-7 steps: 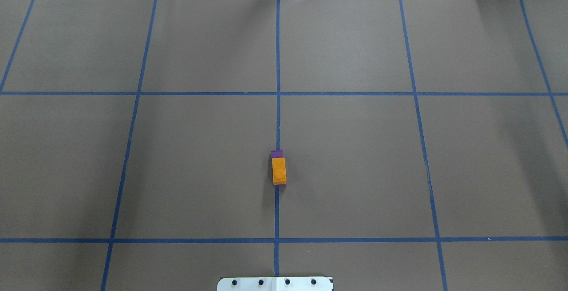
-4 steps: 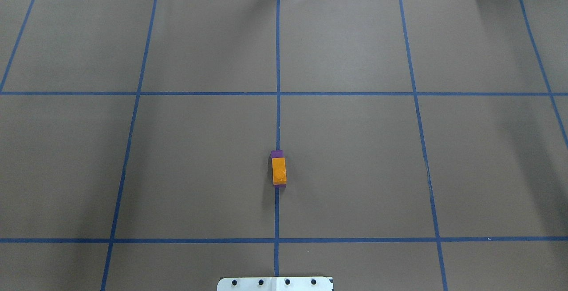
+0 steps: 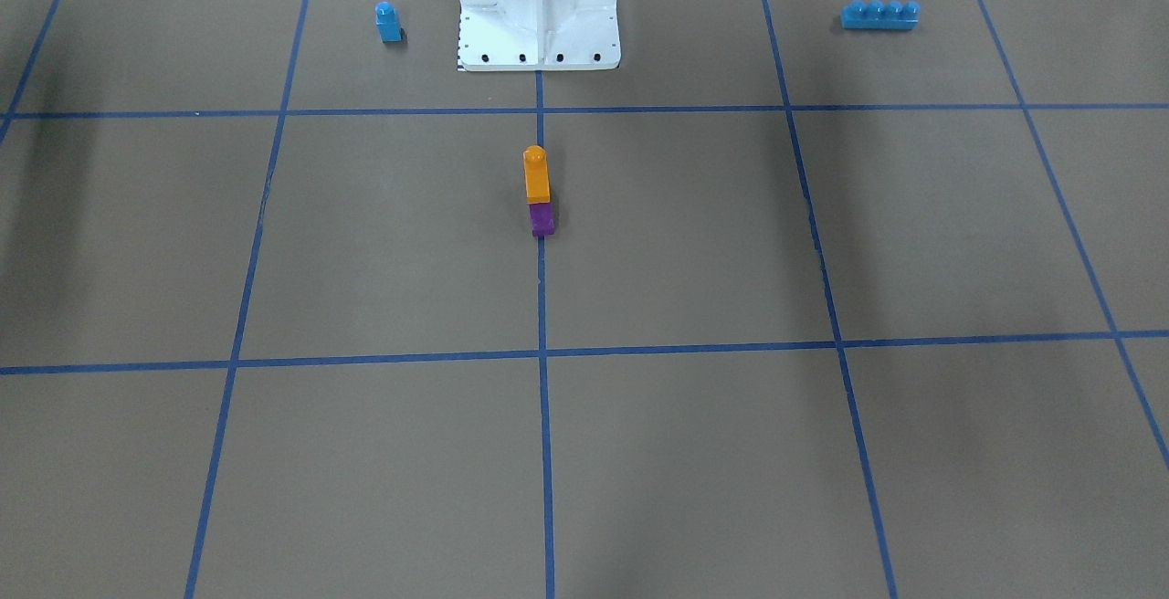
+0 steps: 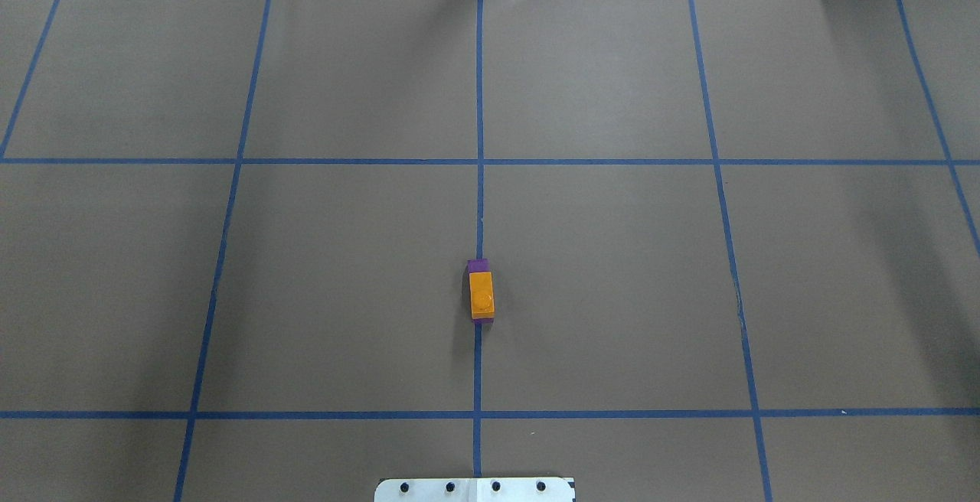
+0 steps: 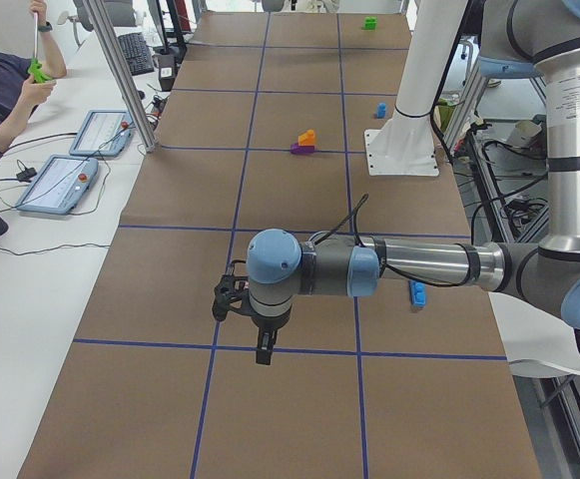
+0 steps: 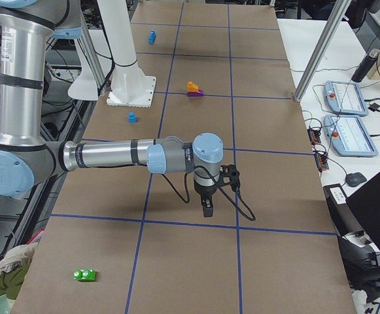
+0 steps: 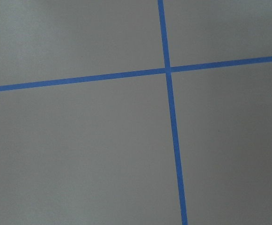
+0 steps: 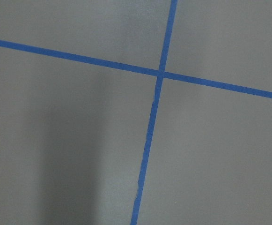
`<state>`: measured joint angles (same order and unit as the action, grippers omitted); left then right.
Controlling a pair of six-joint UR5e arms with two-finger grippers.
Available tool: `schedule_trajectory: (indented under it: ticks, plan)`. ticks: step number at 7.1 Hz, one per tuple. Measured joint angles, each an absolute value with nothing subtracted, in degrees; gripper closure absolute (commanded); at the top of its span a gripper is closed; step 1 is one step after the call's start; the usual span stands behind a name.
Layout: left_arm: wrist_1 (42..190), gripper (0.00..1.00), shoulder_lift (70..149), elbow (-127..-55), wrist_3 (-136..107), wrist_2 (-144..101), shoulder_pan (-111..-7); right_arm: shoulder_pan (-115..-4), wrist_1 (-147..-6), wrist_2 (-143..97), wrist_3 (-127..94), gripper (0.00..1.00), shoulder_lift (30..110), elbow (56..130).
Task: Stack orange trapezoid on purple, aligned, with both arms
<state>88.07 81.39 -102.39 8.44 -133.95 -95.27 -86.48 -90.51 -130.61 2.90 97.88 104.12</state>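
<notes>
- Just below centre in the overhead view, on the vertical blue tape line (image 4: 479,104), the orange trapezoid (image 4: 481,293) sits stud-up on top of the purple (image 4: 478,264). A strip of purple shows past its upper end.
- Neither of my grippers touches the two bricks, and both are well apart from them.
- My left gripper (image 5: 264,354) points down over the table (image 5: 150,399) in the lower middle of the exterior left view. The orange trapezoid is small in the upper middle of that frame. I cannot tell whether this gripper is spread or pressed together.
- My right gripper (image 6: 207,209) points down near the centre of the exterior right view, with the orange trapezoid far up the frame. I cannot tell its state either.
- Each wrist camera looks on a crossing of tape lines.
</notes>
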Motion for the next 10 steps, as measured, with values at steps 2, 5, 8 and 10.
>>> schedule_trajectory:
  ticks: [2,5,8,10]
  plan:
    - [88.1,0.0,81.4,-102.6,8.5,-133.9,-95.3,-86.5,-90.8,-130.7,2.9,0.0,98.0,105.1]
    - [88.1,0.0,81.4,-102.8,8.5,-133.9,-95.3,-86.5,-91.0,-130.8,2.9,0.0,98.0,105.4]
    - [88.0,0.0,81.4,-102.8,8.5,-133.9,-95.3,-86.5,-91.0,-130.9,2.9,0.0,98.2,105.3]
    - [88.0,0.0,81.4,-102.8,8.5,-133.9,-95.3,-86.5,-91.1,-130.9,2.7,0.0,98.2,105.3]
